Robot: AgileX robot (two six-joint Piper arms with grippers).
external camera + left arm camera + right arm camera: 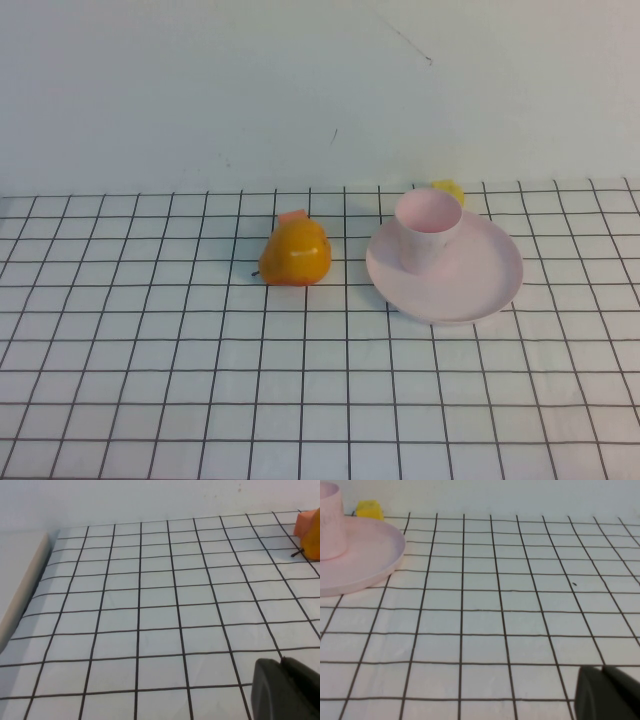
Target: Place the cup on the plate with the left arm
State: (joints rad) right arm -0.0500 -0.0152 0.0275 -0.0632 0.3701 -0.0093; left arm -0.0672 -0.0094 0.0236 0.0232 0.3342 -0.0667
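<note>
The pale pink cup stands upright on the round pink plate at the right of the checked cloth. Both also show in the right wrist view, the cup on the plate. Neither arm appears in the high view. My left gripper is shut and empty, well above bare cloth, far from the cup. My right gripper is shut and empty over bare cloth, apart from the plate.
An orange fruit-shaped toy with a small pink block behind it sits left of the plate; its edge shows in the left wrist view. A small yellow block lies behind the plate. The white wall stands at the back.
</note>
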